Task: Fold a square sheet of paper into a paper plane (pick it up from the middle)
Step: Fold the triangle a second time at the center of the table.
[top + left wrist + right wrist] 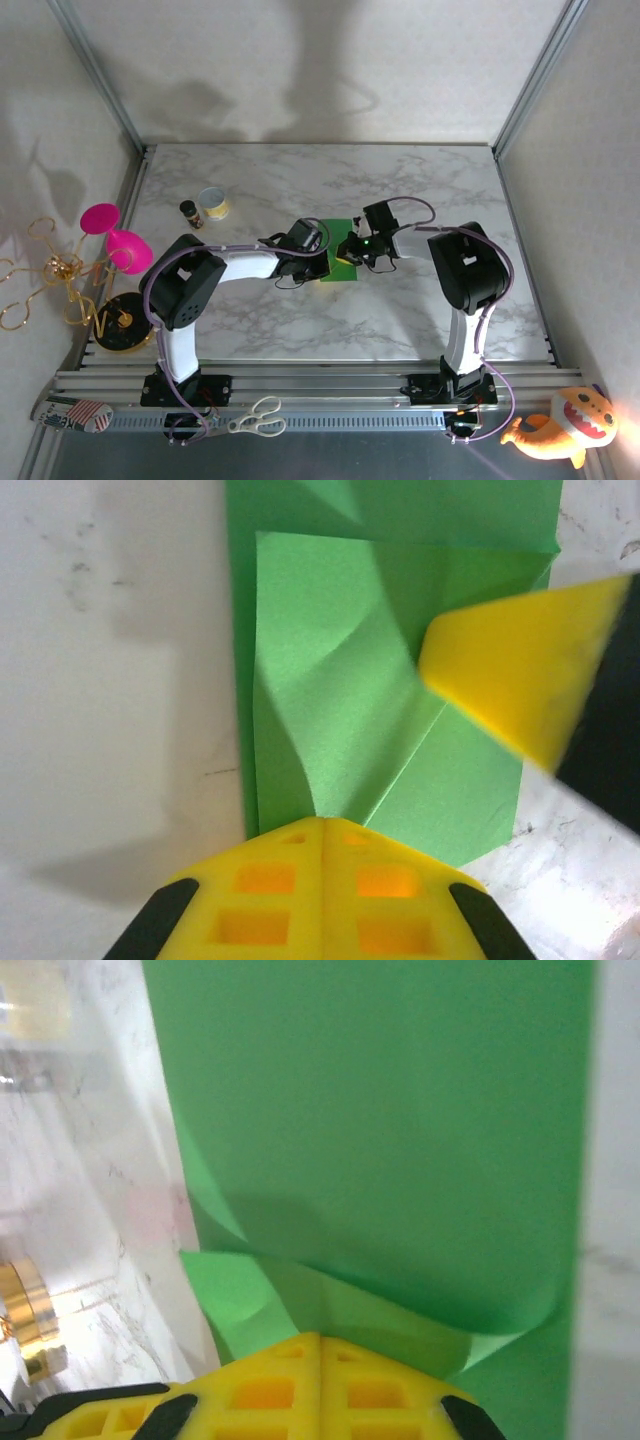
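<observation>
- Walls [300,60]: pale, plain panels close the cell on three sides. Soft shadows lie on the far one, and slanted metal posts [100,70] stand at the far corners.
- Table [300,180]: white marble-look top with grey veining. It is matte and mostly bare, with a few dark scuffs in the left wrist view.
- Rails [330,385]: ribbed aluminium strips run along the near edge, and both arm bases are bolted to them.
- Left arm [185,290] and right arm [465,270]: black and white with purple cables. Both are bent inward so the wrists meet at mid-table.
- Paper [341,272]: bright green, lying at the middle of the table between the two wrists. It is partly folded; the left wrist view shows creases and a flap bulging up off the layer beneath.
- Plush [560,428]: an orange toy off the table at the near right corner.
- Gold wire [40,280], pink cups [115,235] and a black disc [120,320]: these stand at the near left corner of the table.
- Left gripper [322,830]: the yellow fingers are pressed together with no gap, and the tip is at the near edge of the raised flap. I cannot tell whether it pinches the paper or only touches it.
- Right gripper [320,1345]: also closed tight, with its tip against a curled fold of the paper.
- Scissors [257,417]: on the near rail.
- Tin [213,205] and dark bottle [189,213]: side by side on the table, far left, well apart from the paper.
</observation>
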Available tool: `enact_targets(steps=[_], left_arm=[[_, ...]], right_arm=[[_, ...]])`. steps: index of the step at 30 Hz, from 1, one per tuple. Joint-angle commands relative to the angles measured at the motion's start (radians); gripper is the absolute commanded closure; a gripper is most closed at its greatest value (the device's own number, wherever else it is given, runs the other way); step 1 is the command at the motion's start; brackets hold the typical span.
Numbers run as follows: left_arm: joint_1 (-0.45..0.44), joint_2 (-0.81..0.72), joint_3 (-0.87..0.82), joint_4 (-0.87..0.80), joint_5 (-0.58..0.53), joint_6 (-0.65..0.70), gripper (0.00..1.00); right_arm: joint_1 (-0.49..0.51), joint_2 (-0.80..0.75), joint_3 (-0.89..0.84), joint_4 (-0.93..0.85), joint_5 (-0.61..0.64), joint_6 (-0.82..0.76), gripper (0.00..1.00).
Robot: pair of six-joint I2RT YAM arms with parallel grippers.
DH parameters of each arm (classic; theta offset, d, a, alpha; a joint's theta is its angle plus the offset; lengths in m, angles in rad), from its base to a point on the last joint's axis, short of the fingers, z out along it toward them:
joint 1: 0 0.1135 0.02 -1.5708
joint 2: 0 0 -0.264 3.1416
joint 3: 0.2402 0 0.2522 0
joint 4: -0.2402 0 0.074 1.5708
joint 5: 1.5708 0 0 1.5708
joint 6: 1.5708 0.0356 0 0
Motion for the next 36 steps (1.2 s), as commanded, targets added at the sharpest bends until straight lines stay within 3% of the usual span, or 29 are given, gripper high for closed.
enact_targets(steps=[1,8,15,25,36], left_arm=[[-0.001,0.046,-0.064,-0.166,-0.057,0.020,1.00],[-0.001,0.046,-0.027,-0.174,-0.047,0.033,1.00],[-0.002,0.046,0.023,-0.179,-0.035,0.037,1.00],[-0.001,0.031,0.094,-0.156,0.008,0.042,1.00],[-0.001,0.025,0.141,-0.079,0.032,0.021,0.89]], right_arm=[[-0.108,0.056,0.030,-0.009,0.159,-0.030,0.96],[-0.140,-0.022,0.085,-0.061,0.240,-0.058,0.95],[-0.069,-0.118,0.000,-0.034,0.140,-0.047,0.94],[0.033,-0.043,-0.008,0.005,0.032,-0.004,0.95],[0.034,0.018,0.017,-0.077,0.110,-0.015,0.95]])
